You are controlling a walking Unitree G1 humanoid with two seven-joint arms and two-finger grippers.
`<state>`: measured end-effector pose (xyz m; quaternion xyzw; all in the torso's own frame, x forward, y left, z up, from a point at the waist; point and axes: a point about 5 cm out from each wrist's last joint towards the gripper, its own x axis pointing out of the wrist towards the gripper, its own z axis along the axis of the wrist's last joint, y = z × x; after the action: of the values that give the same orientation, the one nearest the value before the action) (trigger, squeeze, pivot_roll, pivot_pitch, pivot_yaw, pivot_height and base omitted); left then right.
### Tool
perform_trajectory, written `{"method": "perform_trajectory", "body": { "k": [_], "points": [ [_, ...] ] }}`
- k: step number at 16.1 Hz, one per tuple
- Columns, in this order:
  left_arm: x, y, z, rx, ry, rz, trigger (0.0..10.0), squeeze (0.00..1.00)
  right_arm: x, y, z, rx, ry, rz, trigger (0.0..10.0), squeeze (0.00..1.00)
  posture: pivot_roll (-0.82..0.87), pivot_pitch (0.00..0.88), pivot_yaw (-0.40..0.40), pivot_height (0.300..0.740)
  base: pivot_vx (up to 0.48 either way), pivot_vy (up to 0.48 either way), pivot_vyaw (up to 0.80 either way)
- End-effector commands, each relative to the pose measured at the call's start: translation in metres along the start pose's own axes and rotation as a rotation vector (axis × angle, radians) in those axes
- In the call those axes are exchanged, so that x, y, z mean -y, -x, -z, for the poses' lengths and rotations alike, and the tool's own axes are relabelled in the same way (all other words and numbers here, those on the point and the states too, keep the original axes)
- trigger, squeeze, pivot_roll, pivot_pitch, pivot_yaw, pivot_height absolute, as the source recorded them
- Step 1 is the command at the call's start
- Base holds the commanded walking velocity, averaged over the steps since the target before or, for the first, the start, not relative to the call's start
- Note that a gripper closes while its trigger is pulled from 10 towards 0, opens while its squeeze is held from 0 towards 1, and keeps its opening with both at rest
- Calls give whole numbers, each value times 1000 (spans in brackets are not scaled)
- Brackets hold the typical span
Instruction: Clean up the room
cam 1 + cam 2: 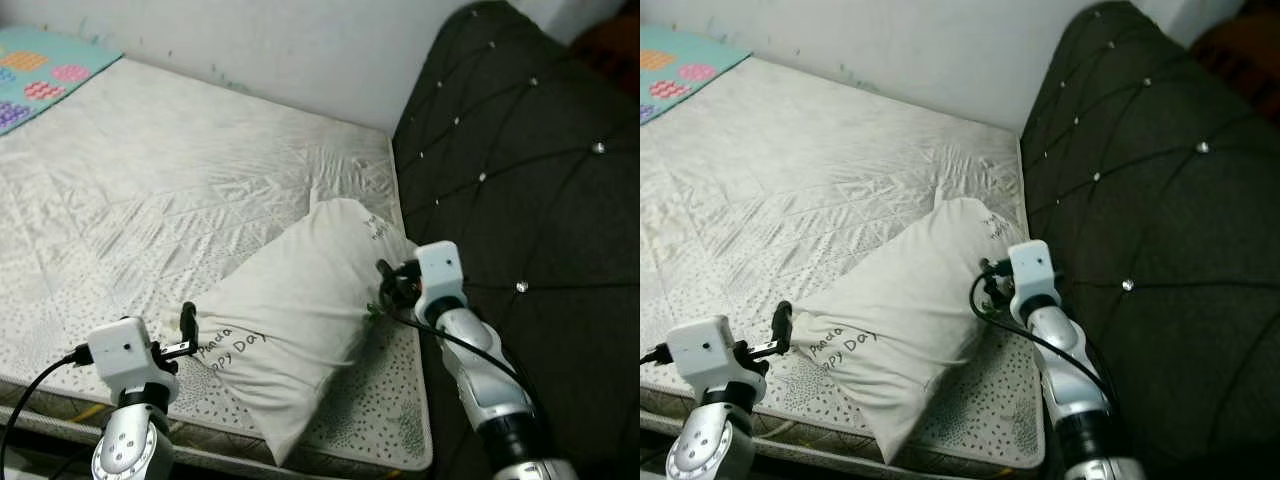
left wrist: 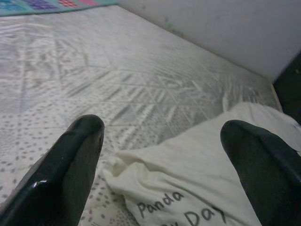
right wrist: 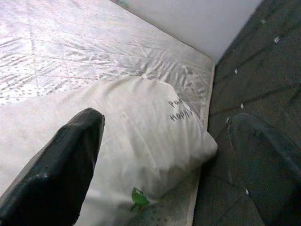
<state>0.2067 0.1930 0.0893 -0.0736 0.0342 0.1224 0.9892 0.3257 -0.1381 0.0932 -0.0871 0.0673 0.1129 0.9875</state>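
A white pillow (image 1: 290, 310) printed "Panda Happy Day" lies slantwise on the bare mattress (image 1: 170, 180), near its front right corner. My left gripper (image 1: 190, 335) stands open at the pillow's near left corner; in the left wrist view the corner (image 2: 127, 169) lies between the two black fingers (image 2: 70, 155) without touching them. My right gripper (image 1: 385, 285) is open at the pillow's right edge, close to the headboard. In the right wrist view the gripper (image 3: 167, 120) hangs above the pillow (image 3: 141, 141). A small green scrap (image 3: 138, 197) sits at the pillow's edge.
A dark tufted headboard (image 1: 520, 150) with shiny studs stands along the mattress's right side. A white wall (image 1: 300, 40) runs behind. A colourful play mat (image 1: 40, 70) lies at the far left corner. The mattress's front edge (image 1: 330, 455) is just before me.
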Motion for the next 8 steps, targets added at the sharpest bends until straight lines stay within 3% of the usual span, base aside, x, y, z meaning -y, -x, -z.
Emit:
{"method": "perform_trajectory", "body": {
  "k": [1, 4, 6, 7, 8],
  "points": [
    [4, 3, -1, 14, 13, -10, 10000, 0, 1, -4, -2, 0, 13, -19, 10000, 0, 96, 0, -276, 740, 0, 0, 0],
    [7, -2, -2, 19, 5, 9, 10000, 0, 4, -8, -6, 19, 2, 10, 10000, 0, 75, 0, -238, 740, 0, 0, 0],
    [16, -20, -6, 19, -15, 98, 10000, 0, 15, -3, -5, 36, -21, 91, 10000, 0, 13, 0, -158, 740, 0, 0, 0],
    [17, -21, -6, 20, -17, 104, 10000, 0, 15, -3, -4, 38, -22, 98, 10000, 0, 2, 0, -142, 740, 0, 0, 0],
    [30, -36, -9, 19, -28, 183, 10000, 0, 27, 7, 1, 47, -37, 174, 10000, 0, -65, 0, -58, 740, 0, 0, 0]
  ]
}}
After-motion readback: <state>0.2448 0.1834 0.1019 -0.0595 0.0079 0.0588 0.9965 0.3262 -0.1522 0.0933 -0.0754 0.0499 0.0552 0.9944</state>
